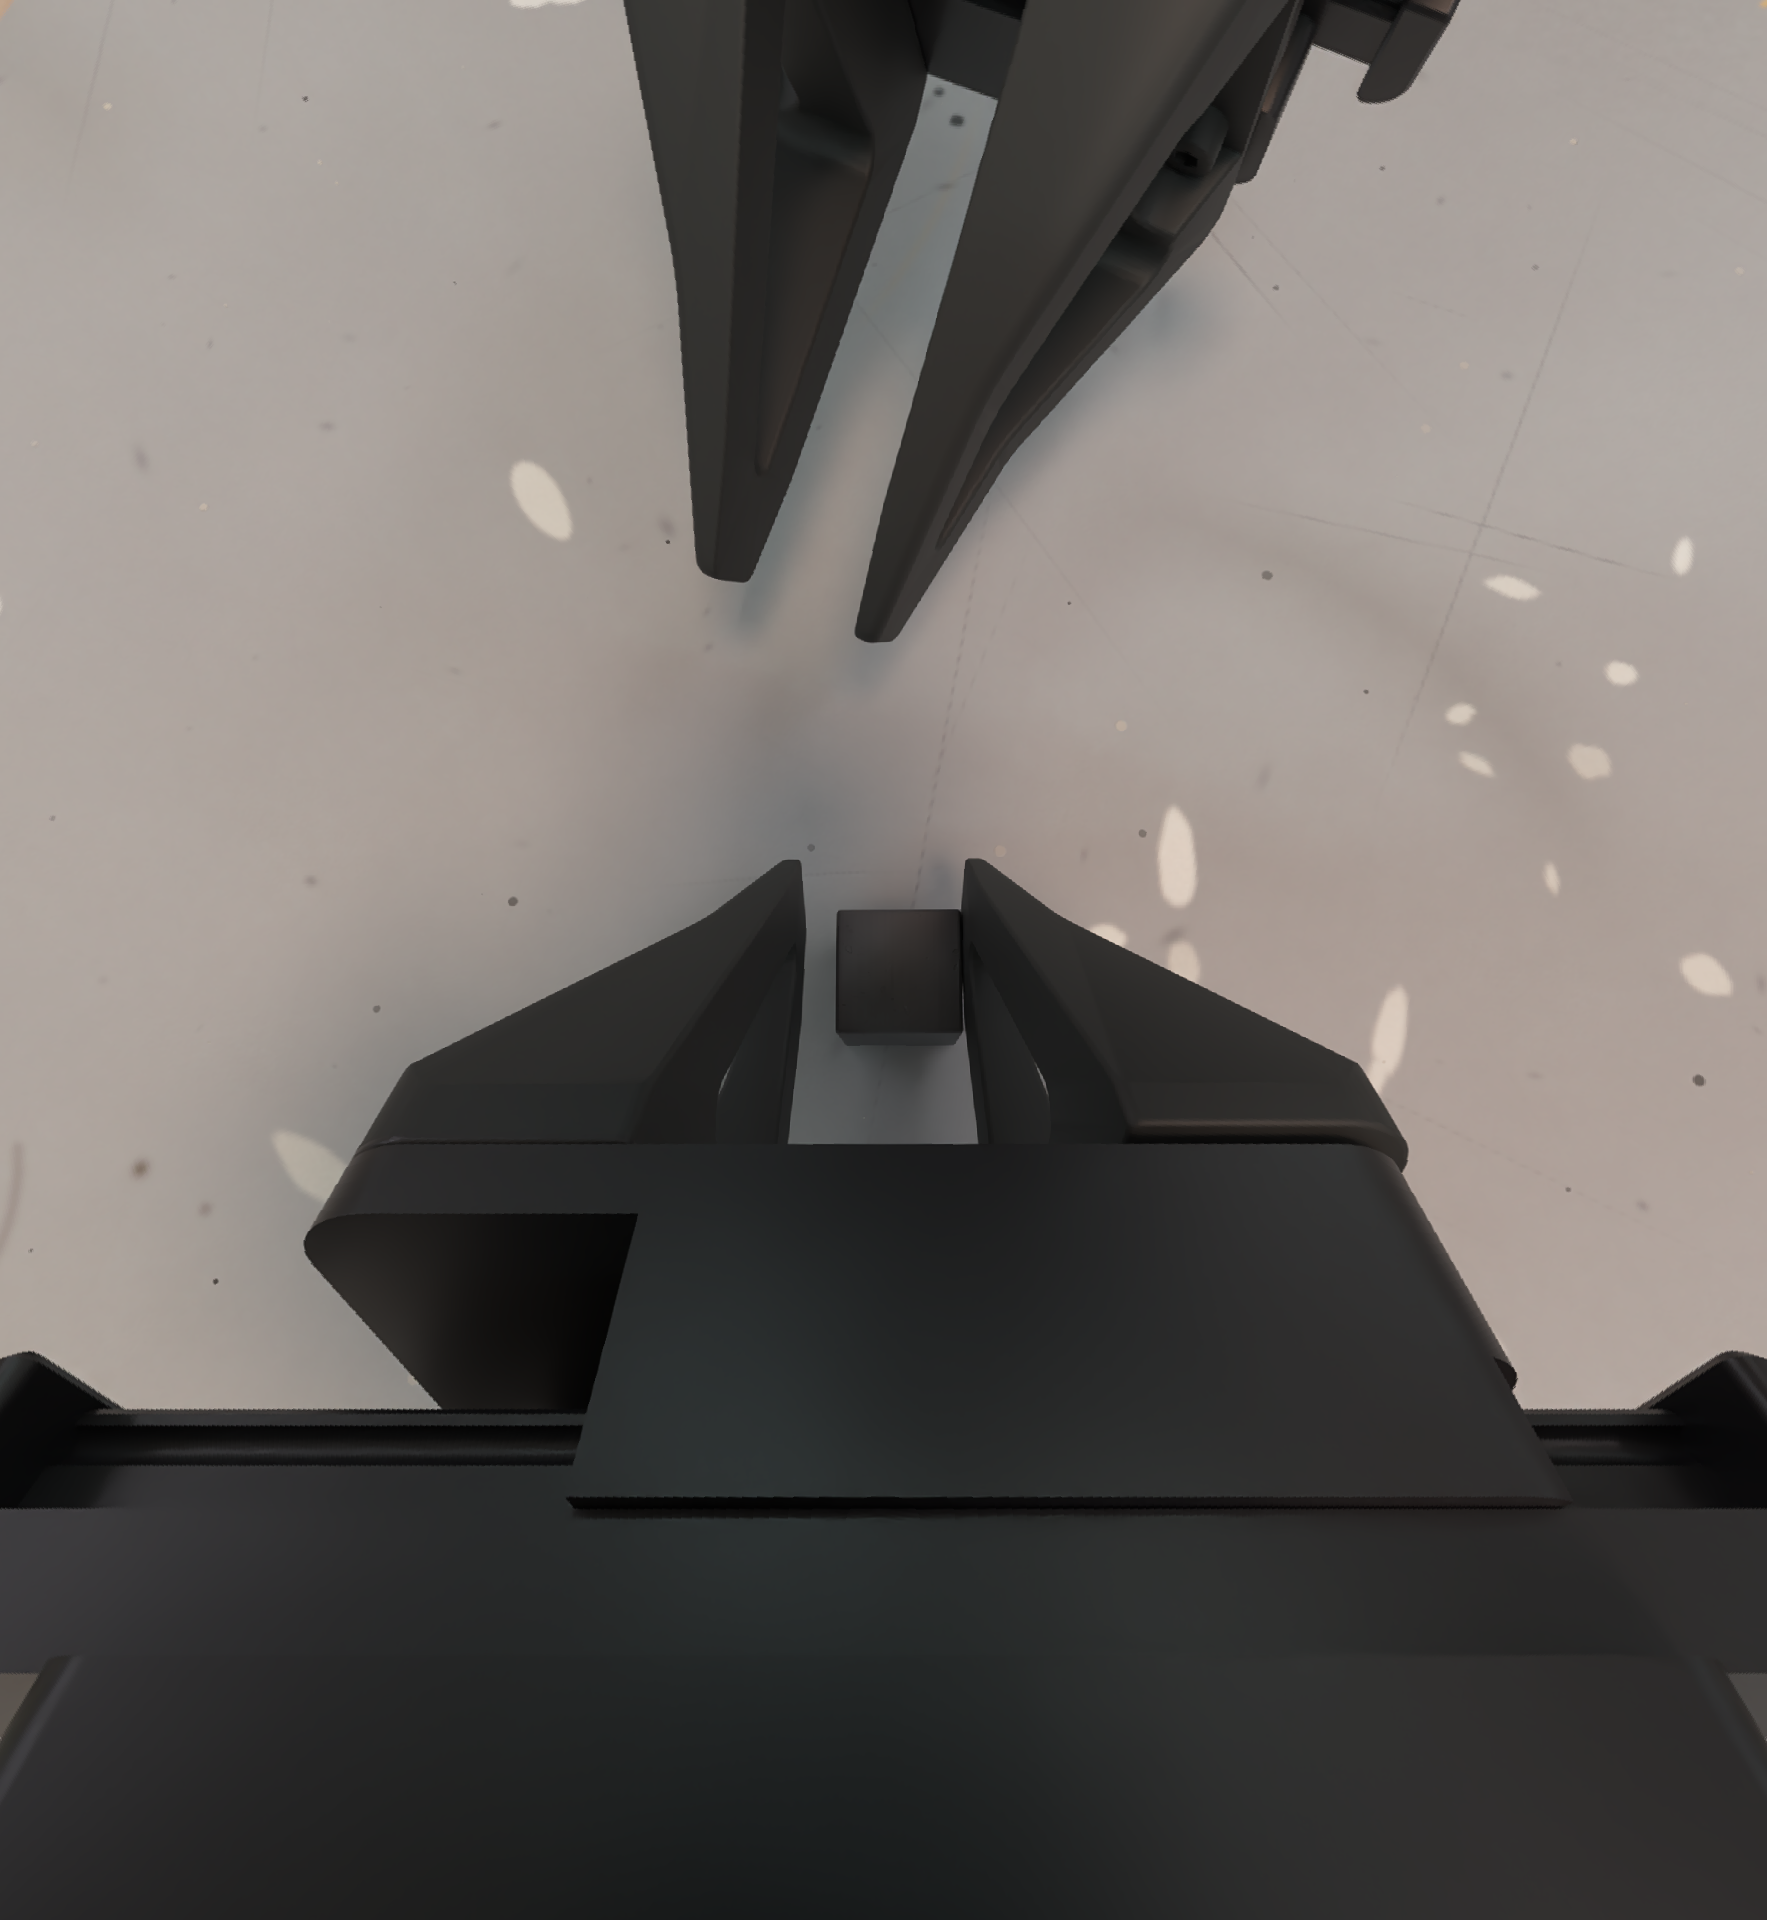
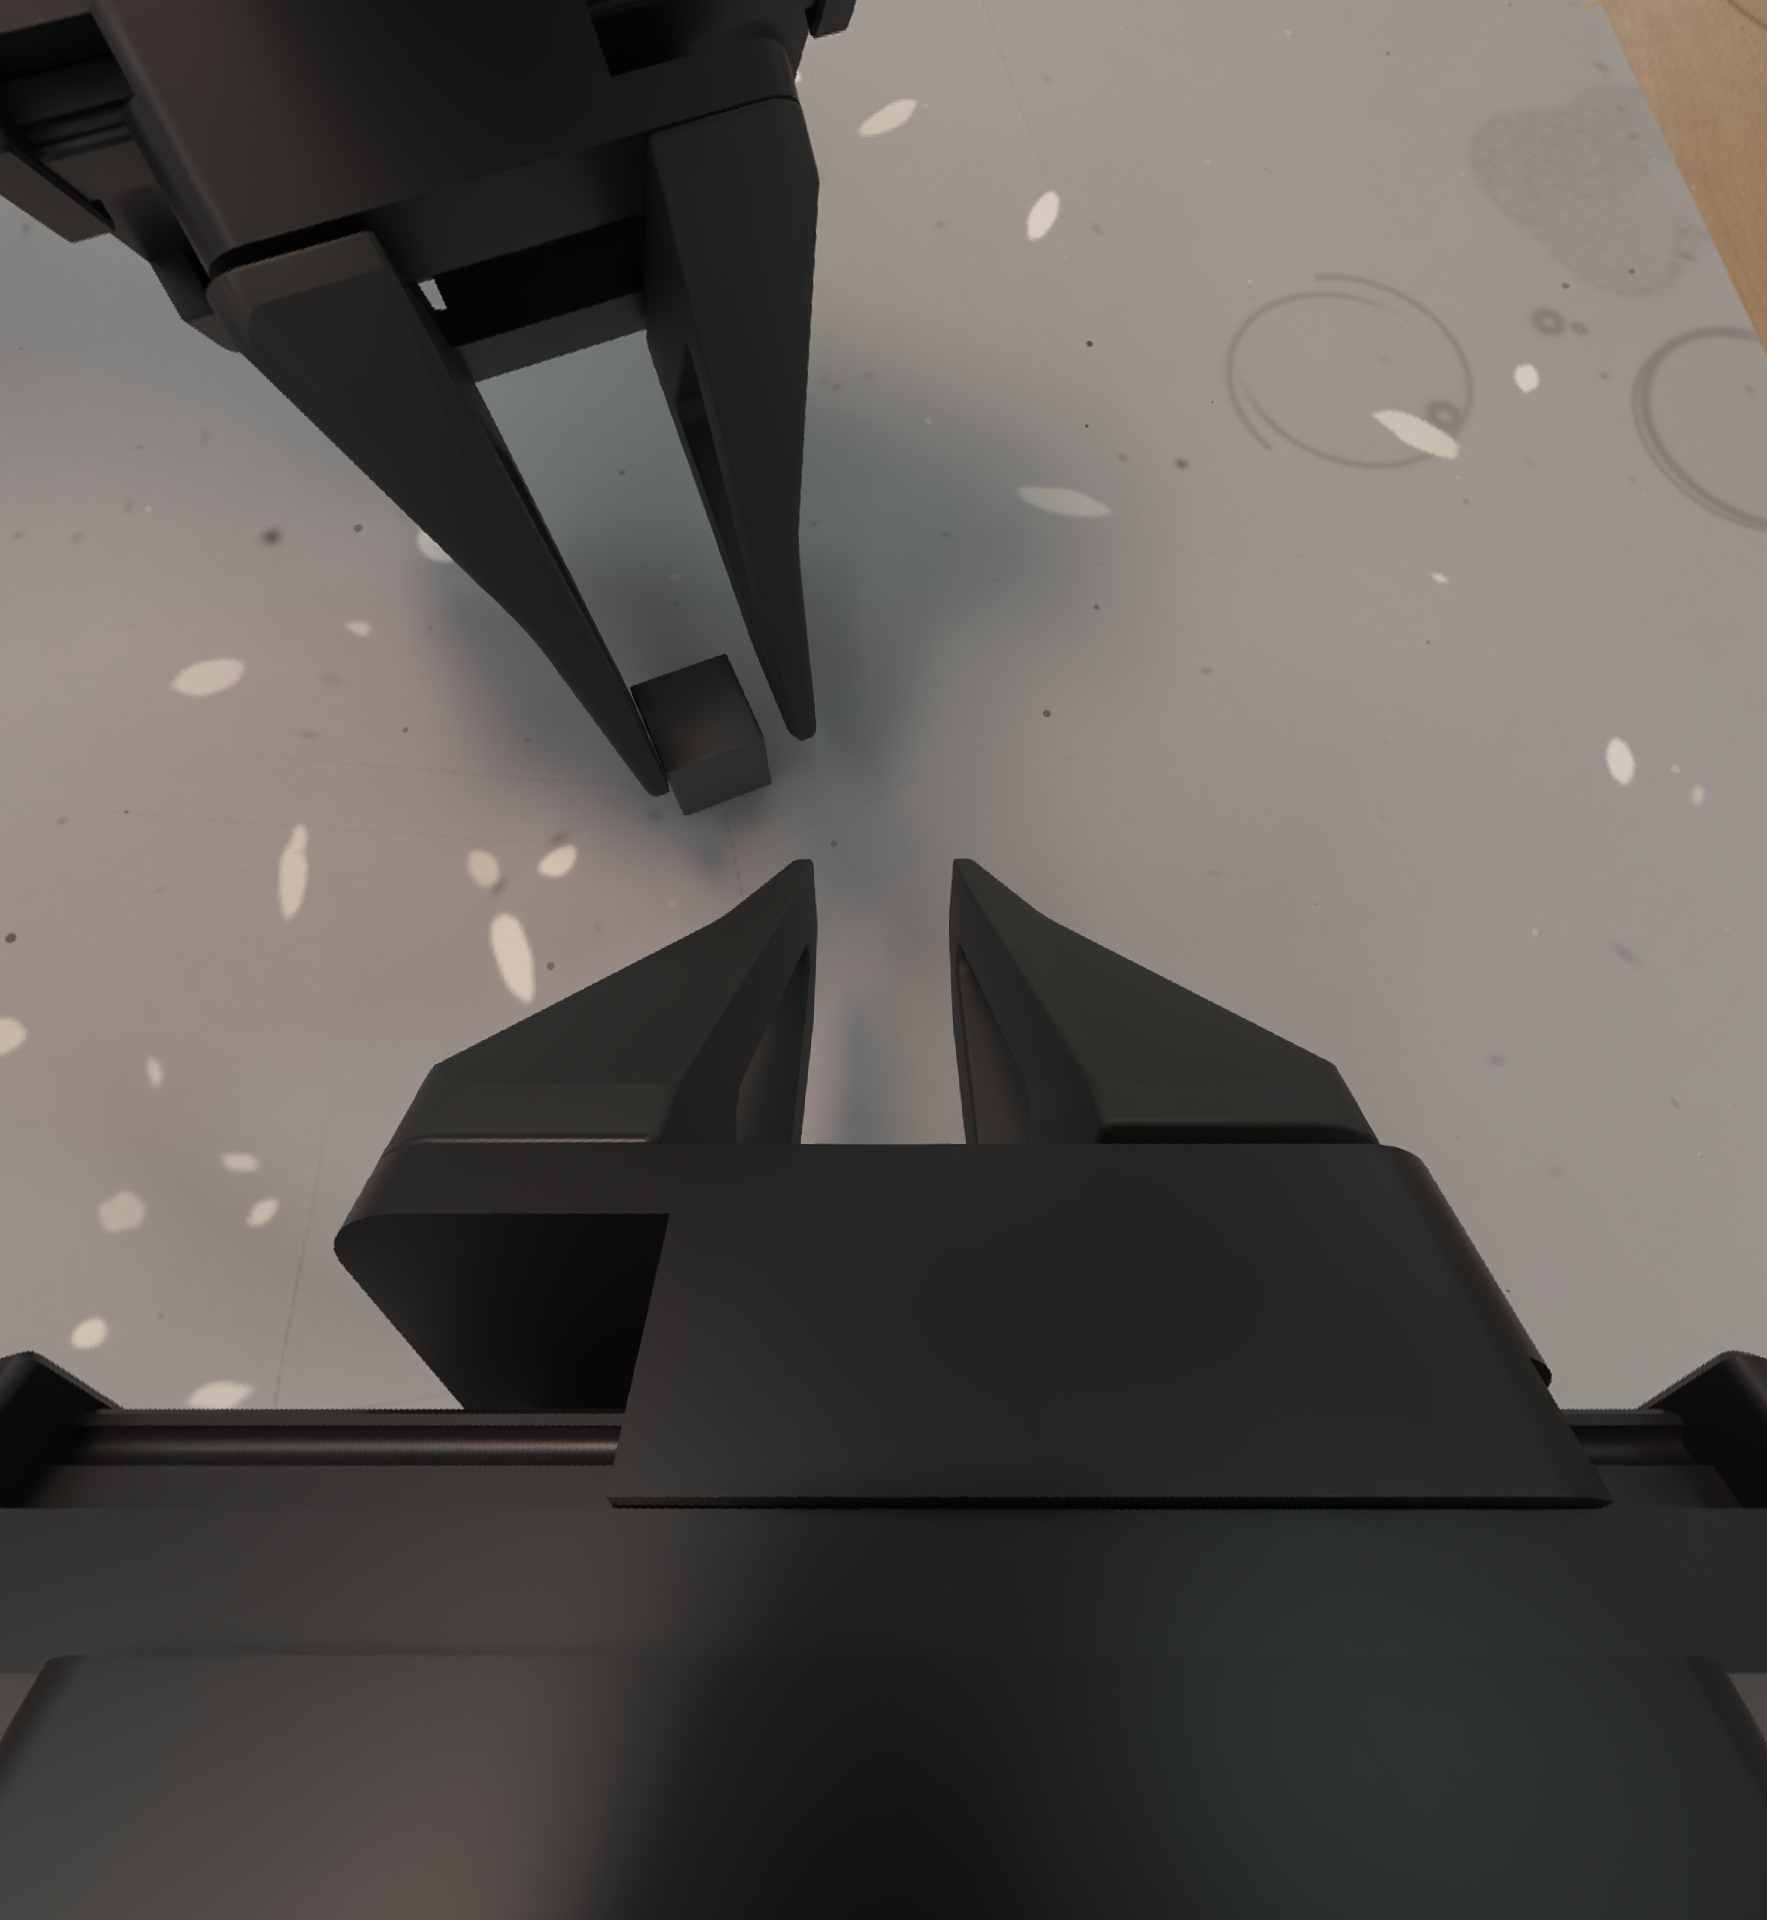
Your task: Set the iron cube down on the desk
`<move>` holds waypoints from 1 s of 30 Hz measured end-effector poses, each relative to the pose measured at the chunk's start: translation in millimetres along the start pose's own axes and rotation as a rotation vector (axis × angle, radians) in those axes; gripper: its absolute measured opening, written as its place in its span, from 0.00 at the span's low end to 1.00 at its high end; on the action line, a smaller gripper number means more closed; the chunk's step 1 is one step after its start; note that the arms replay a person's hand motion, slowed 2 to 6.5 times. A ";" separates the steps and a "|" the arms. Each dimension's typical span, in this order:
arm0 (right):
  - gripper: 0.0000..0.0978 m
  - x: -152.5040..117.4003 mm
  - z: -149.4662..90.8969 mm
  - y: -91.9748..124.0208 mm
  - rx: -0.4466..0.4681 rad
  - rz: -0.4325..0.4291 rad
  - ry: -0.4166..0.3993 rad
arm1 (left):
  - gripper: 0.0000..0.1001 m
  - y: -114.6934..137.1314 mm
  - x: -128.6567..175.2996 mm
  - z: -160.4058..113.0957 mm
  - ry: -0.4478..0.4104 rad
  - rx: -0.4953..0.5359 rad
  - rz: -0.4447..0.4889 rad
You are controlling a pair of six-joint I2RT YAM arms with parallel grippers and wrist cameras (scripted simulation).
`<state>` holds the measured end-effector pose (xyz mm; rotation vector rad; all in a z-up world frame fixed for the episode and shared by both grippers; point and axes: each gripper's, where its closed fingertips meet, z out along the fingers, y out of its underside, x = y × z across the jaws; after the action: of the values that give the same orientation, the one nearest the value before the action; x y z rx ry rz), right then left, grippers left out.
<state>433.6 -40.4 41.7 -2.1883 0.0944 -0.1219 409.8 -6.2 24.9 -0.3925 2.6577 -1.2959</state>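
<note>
Two end effectors face tip to tip. Left end effector point(image 1: 884, 868) parted around iron cube point(image 1: 898, 971), touching one finger, gap at the other, likely released onto surface point(image 1: 235, 727). Right end effector point(image 2: 882, 868) parted, empty, well off the far-right wooden edge.

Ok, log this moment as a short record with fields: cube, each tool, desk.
cube: dark iron cube between the left tool's fingers, touching only one; gap at the other
left tool: open around the cube
right tool: open, empty, facing the left tool tip to tip
desk: grey, pale-flecked; cube contact with it unclear
</note>
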 end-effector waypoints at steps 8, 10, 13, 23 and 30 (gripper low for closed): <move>0.22 1.7 0.4 -0.5 0.001 -0.005 0.002 | 0.26 -0.5 0.0 -0.4 -0.002 0.003 0.002; 0.22 2.1 0.5 -0.4 0.001 -0.007 0.003 | 0.26 -0.7 -0.1 -0.5 -0.003 0.005 0.002; 0.22 3.5 0.7 -0.3 0.000 -0.013 0.008 | 0.26 -0.7 -0.1 -0.6 -0.004 0.006 0.000; 0.24 14.4 2.9 -7.3 0.027 -0.034 0.047 | 0.26 -0.9 -0.5 -1.6 -0.006 0.012 -0.013; 0.25 20.9 6.9 -13.9 0.062 -0.039 0.088 | 0.27 -1.1 -1.1 -2.6 -0.008 0.015 -0.021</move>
<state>455.5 -29.1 50.2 -2.1233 0.0968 -0.2401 410.3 -4.6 27.4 -0.4243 2.6425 -1.3172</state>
